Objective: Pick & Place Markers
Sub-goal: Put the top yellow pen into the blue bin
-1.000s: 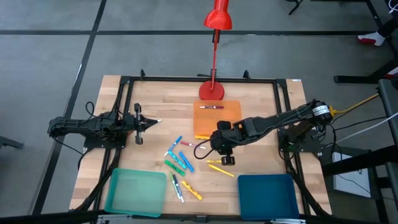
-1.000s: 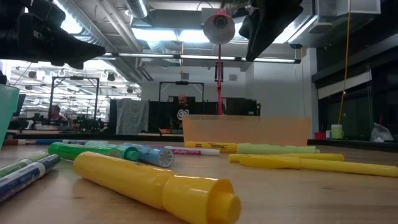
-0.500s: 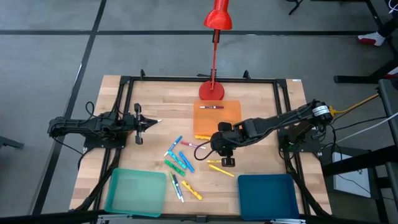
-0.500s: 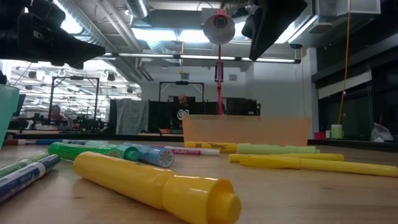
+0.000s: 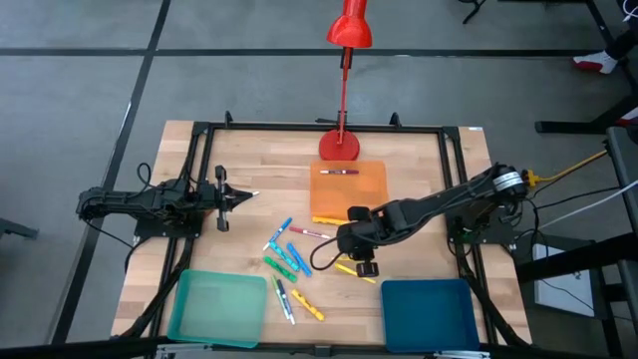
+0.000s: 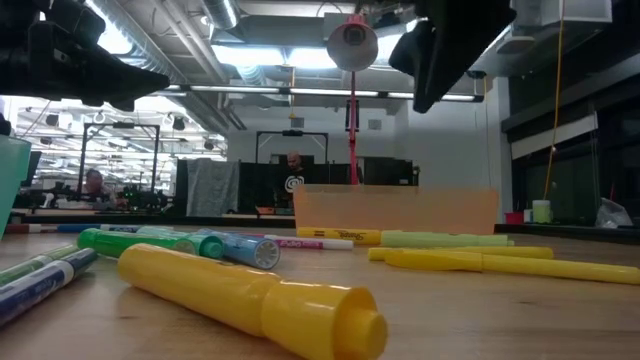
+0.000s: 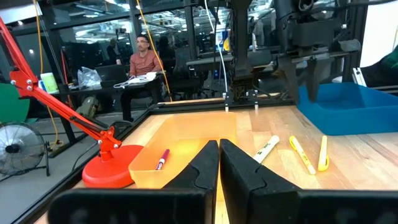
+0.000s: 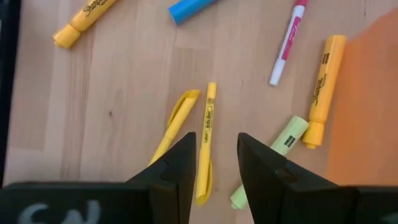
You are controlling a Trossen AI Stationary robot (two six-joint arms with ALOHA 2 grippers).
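Behind the pale wooden tabletop (image 5: pixel 409 160) stretches a busy lab, with a seated person visible beyond the frame in the left wrist view and a red desk lamp (image 5: pixel 345 75) standing at the far edge. Markers lie scattered over the middle of the wood, between an orange tray (image 5: pixel 349 189) at the back and the teal tray (image 5: pixel 217 306) and blue tray (image 5: pixel 429 311) at the near edge; one pink marker (image 5: pixel 339 172) already rests in the orange tray. Hanging over a thin yellow marker (image 8: pixel 205 134), the right end effector (image 8: pixel 211 165) has its fingers spread with nothing between them, the marker's length running into the gap, while a second yellow marker (image 8: pixel 175 124) lies just beside it and a pale green highlighter (image 8: pixel 270 160) sits near the other finger. Off to the side, well apart from the pile, the left end effector (image 7: pixel 219 168) waits with its fingers pressed together. These markers look light, rigid and smooth-barrelled, so they will likely roll or skid if nudged from one side. My judgement is that the best hold is across the barrel at mid-length, squeezing squarely so it neither pivots nor drags the close neighbour along.
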